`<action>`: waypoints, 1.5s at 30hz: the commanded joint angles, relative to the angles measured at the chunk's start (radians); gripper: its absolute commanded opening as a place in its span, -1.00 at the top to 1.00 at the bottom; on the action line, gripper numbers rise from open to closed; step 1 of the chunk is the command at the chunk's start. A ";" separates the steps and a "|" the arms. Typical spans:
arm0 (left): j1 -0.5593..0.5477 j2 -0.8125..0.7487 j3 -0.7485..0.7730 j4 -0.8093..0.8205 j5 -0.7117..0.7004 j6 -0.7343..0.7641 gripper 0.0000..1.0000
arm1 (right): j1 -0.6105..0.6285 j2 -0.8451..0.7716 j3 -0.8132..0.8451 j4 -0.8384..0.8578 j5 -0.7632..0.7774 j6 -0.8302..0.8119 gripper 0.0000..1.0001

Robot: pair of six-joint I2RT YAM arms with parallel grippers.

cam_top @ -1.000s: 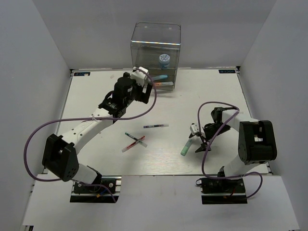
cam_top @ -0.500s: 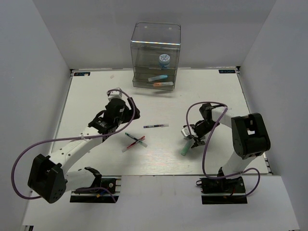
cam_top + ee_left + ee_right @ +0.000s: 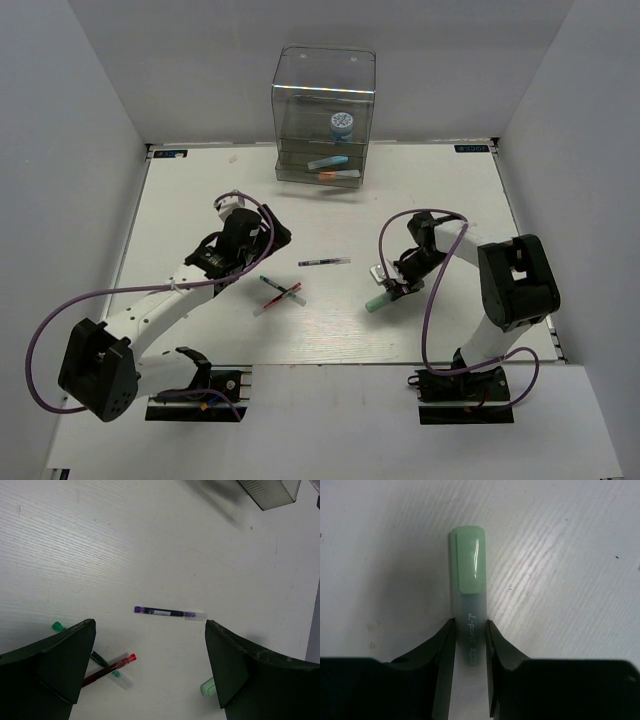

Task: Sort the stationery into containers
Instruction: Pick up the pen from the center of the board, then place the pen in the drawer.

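Observation:
A mint green highlighter lies on the table, and my right gripper is shut on its barrel, both fingers touching its sides. In the top view this highlighter sits right of centre under the right gripper. My left gripper is open and empty, hovering over the table's left-middle. A dark pen lies ahead of it, and a red pen lies crossed over a green-tipped pen. The clear container at the back holds a blue-white roll.
The container's open lower drawers hold a blue highlighter and an orange-capped one. White walls close in the table on three sides. Purple cables loop beside both arms. A corner of the organizer shows in the left wrist view.
My right gripper came down and closed on the mint green highlighter, nudging it slightly left. My left arm drew back from the container toward the left-middle of the table, still open.

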 commanded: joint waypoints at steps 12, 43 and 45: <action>0.003 0.011 0.005 0.011 0.035 -0.056 -1.00 | 0.038 0.042 0.486 0.454 -0.047 0.774 1.00; 0.003 0.002 -0.004 -0.017 0.055 -0.074 -1.00 | 0.174 0.461 0.922 0.790 0.390 1.017 -0.16; 0.003 0.011 -0.004 -0.017 0.064 -0.074 -1.00 | 0.174 0.449 0.915 0.795 0.381 1.028 -0.19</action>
